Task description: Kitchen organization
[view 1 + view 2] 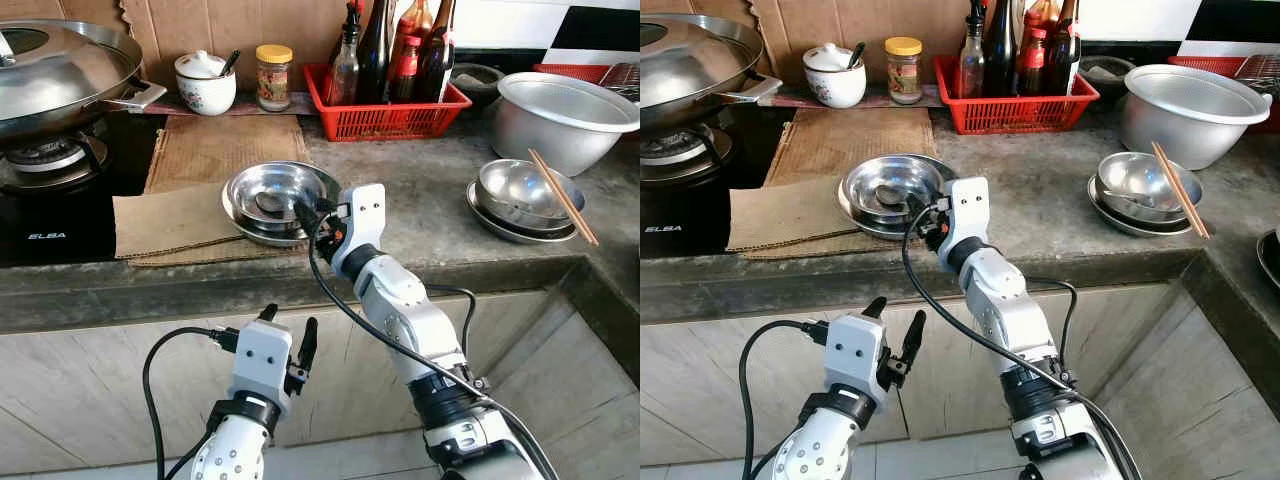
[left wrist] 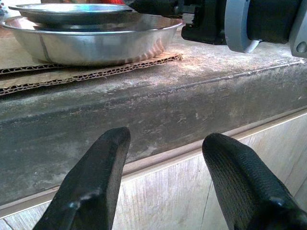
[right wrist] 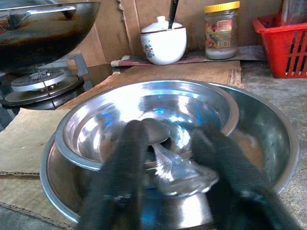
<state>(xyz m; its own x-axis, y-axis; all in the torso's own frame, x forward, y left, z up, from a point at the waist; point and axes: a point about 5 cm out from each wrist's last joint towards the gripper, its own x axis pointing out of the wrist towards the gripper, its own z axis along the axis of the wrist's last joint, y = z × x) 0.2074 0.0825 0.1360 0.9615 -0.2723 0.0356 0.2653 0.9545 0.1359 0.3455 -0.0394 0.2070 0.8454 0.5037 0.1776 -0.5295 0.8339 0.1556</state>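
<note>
Reaching arm: right gripper (image 3: pixel 168 177) hangs over the near rim of the stacked bowls (image 1: pixel 275 200), fingers spread to either side of a spoon (image 3: pixel 160 143), not yet closed on it.
Counter (image 1: pixel 430 215): bowls sit on cardboard (image 1: pixel 175 215) by its front edge.
Bowls: small one nested inside a wider one.
Spoon: lies in the inner bowl, long axis running from gripper toward the bowl's middle; right arm is clearly nearer.
Idle arm: left gripper (image 1: pixel 290 345) open, below the counter edge beneath the bowls.
</note>
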